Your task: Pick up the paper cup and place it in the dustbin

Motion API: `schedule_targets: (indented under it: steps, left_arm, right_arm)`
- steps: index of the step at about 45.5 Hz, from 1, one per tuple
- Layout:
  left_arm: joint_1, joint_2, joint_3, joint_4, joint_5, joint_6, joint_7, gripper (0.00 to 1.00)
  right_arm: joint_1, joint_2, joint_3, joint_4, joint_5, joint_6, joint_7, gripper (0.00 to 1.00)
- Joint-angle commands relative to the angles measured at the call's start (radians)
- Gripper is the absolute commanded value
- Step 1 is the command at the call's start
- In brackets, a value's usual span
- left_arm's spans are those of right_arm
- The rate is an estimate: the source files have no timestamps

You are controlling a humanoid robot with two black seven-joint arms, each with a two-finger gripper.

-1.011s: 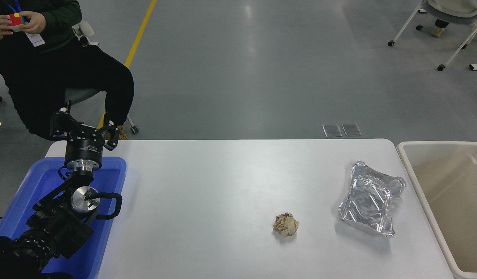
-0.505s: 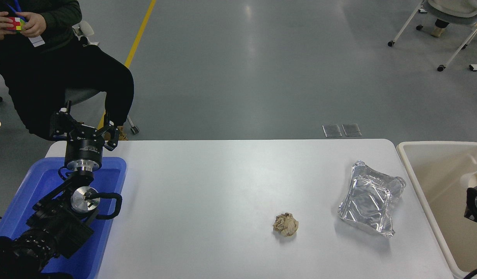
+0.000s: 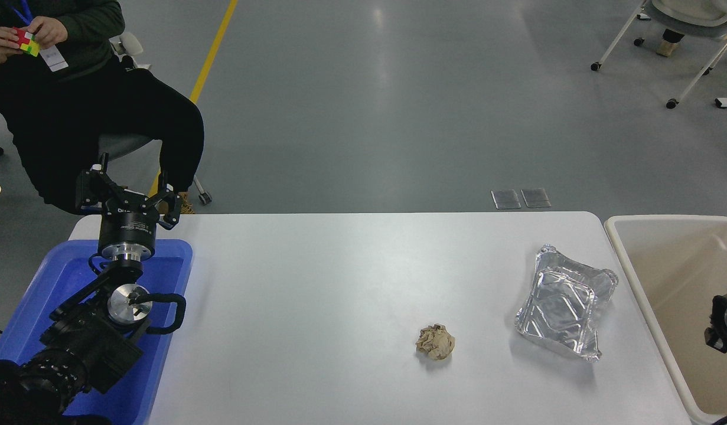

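White tabletop [image 3: 339,283] mid frame; dustbin [image 3: 629,262] at right edge. Right hand [image 3: 726,324] over dustbin, mostly cropped; opening not discernible. Paper cup not visible anywhere. Likely release step; next, pull arm clear. Left hand [image 3: 127,198] parked above blue tray [image 3: 168,330], fingers spread, empty.

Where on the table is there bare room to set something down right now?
The widest free patch is the table's middle, between the blue tray and the crumpled paper ball. The far strip behind the foil tray is also bare. It is tighter on the right, between the foil tray and the dustbin.
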Motion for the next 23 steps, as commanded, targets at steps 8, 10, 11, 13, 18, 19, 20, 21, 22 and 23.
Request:
schedule_targets:
  steps: [8,10,11,13,18,19,20,21,22,23]
  left_arm:
    - [0.000,0.000,0.001,0.000,0.000,0.000,0.000,0.99]
    - [0.000,0.000,0.001,0.000,0.000,0.000,0.000,0.99]
    - [0.000,0.000,0.001,0.000,0.000,0.000,0.000,0.99]
    - [0.000,0.000,0.001,0.000,0.000,0.000,0.000,0.99]
    - [0.000,0.000,0.001,0.000,0.000,0.000,0.000,0.99]
    - [0.000,0.000,0.001,0.000,0.000,0.000,0.000,0.99]
    - [0.000,0.000,0.001,0.000,0.000,0.000,0.000,0.99]
    - [0.000,0.000,0.001,0.000,0.000,0.000,0.000,0.99]
    - [0.000,0.000,0.001,0.000,0.000,0.000,0.000,0.99]
    - [0.000,0.000,0.001,0.000,0.000,0.000,0.000,0.99]
  right_arm:
    - [0.162,-0.123,-0.141,0.139,-0.036,0.013,0.001,1.00]
    - [0.191,-0.161,-0.192,0.193,-0.045,0.013,0.001,1.00]
    - [0.208,-0.180,-0.213,0.219,-0.050,0.011,0.001,1.00]
    - [0.241,-0.210,-0.259,0.277,-0.064,0.010,0.003,1.00]
    - [0.337,-0.282,-0.362,0.425,-0.121,0.001,0.003,1.00]
    - [0.360,-0.295,-0.379,0.454,-0.133,0.000,0.003,1.00]
    - [0.385,-0.304,-0.394,0.485,-0.145,0.000,0.003,1.00]
    - [0.408,-0.312,-0.414,0.514,-0.156,0.000,0.003,1.00]
    - [0.431,-0.319,-0.433,0.546,-0.165,0.000,0.003,1.00]
    - [0.451,-0.327,-0.454,0.580,-0.176,0.000,0.003,1.00]
